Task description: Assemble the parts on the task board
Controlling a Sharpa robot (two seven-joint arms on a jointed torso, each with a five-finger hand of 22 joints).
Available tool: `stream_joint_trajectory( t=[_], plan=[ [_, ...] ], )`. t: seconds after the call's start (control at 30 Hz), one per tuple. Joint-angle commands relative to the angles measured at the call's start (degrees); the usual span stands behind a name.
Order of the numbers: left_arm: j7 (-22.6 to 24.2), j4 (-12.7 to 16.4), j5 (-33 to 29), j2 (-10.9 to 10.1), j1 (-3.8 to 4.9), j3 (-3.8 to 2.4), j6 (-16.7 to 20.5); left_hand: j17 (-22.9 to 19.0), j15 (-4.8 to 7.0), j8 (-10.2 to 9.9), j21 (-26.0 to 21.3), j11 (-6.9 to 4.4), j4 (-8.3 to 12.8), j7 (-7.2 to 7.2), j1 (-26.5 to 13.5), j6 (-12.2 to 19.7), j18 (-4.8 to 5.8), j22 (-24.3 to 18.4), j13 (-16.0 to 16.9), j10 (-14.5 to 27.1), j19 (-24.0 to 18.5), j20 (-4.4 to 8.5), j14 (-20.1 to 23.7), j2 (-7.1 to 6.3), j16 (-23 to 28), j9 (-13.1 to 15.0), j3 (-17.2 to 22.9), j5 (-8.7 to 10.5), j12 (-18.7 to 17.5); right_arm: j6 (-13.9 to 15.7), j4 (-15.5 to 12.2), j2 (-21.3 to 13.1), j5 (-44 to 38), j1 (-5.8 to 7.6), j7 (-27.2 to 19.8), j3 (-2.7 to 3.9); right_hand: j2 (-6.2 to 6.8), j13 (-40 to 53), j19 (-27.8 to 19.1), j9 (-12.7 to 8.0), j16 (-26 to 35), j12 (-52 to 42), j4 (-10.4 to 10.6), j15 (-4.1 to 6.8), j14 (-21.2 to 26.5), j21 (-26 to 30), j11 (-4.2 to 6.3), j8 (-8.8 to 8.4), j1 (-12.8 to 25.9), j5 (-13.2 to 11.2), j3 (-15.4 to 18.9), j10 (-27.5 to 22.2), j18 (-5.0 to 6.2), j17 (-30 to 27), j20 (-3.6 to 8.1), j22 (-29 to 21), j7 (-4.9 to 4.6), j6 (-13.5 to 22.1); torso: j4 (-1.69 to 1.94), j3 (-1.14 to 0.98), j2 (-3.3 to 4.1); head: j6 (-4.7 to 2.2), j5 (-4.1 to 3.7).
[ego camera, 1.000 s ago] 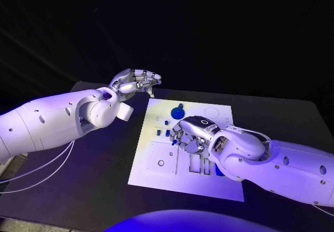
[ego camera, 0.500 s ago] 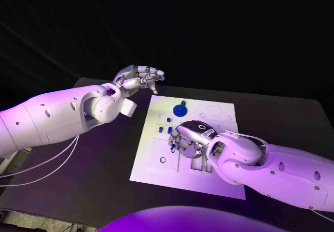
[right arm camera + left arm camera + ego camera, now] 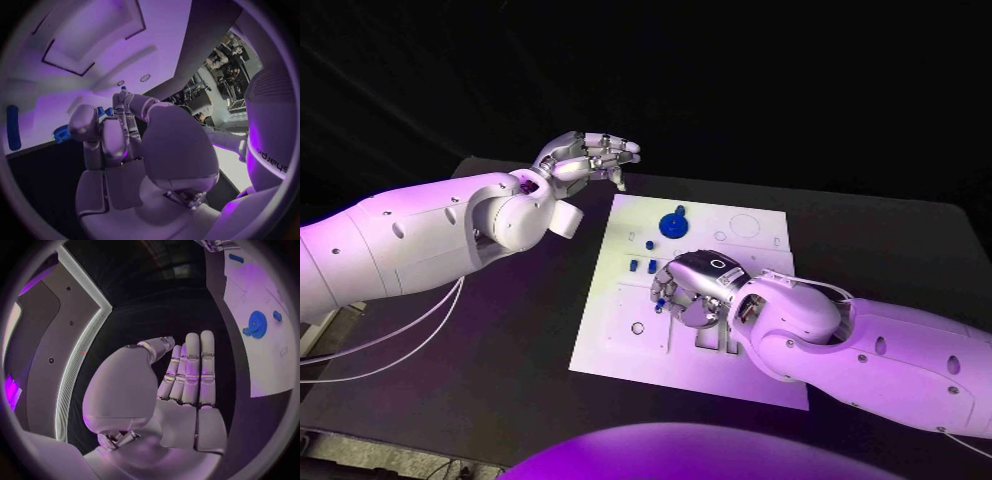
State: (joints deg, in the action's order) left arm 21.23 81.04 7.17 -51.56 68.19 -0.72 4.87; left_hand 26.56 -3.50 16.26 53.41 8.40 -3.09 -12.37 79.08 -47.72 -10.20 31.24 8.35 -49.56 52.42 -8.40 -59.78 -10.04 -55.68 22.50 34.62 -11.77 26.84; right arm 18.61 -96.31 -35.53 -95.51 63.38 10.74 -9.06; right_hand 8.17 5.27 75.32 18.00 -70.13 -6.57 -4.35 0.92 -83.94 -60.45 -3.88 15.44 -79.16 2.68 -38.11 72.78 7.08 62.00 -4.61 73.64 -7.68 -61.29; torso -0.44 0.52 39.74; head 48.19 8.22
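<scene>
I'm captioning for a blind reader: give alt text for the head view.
The right hand reaches down over the middle of the white task board, near small blue parts. The left hand hangs raised beyond the board's far left corner, holding nothing.

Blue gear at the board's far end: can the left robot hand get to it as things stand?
Probably yes. The left robot hand hangs empty off the board's far-left corner; the blue gear lies uncovered, and the right robot hand works nearer mid-board.
</scene>
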Motion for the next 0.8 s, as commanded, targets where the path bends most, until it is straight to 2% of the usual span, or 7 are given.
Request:
stream_joint_trajectory(
  t=[0.03,0.8],
  plan=[
    [0.17,0.01,-0.5,0.11,0.01,-0.03,-1.18,-0.09,-0.23,-0.38,-0.32,0.11,0.04,0.12,-0.44,0.33,-0.41,-0.09,-0.08,0.31,-0.1,-0.4,0.32,-0.06,0.22,-0.09,-0.35,-0.23,-0.25,-0.39,0.32,0.01,-1.42,-0.06,0.3,-0.02,-0.63,0.09,0.28,0.02,-0.29,0.06,-0.07,0.16,-0.83,-0.07,0.22,0.16,-0.13,0.2,-0.33,0.25,-0.72,0.08,-0.11,0.05,-0.23,-0.22,-0.04,0.03,-0.02,0.15,0.02],
    [-0.09,-0.09,-0.5,-0.04,0.01,-0.03,-1.45,-0.1,-0.22,-0.34,-0.44,0.09,0.03,0.14,-0.49,0.3,-0.42,-0.19,-0.06,0.28,-0.05,-0.42,0.33,-0.02,0.23,-0.07,-0.38,-0.23,-0.15,-0.84,0.62,0.05,-2.33,-0.36,0.21,-0.1,-0.69,0.12,0.4,0.08,-0.54,0.16,-0.21,0.13,-0.9,-0.33,0.2,0.15,-0.06,0.2,-0.41,0.3,-0.77,0.34,-0.13,0.24,-0.26,-0.17,-0.02,0.01,-0.02,0.57,0.15]
  ],
)
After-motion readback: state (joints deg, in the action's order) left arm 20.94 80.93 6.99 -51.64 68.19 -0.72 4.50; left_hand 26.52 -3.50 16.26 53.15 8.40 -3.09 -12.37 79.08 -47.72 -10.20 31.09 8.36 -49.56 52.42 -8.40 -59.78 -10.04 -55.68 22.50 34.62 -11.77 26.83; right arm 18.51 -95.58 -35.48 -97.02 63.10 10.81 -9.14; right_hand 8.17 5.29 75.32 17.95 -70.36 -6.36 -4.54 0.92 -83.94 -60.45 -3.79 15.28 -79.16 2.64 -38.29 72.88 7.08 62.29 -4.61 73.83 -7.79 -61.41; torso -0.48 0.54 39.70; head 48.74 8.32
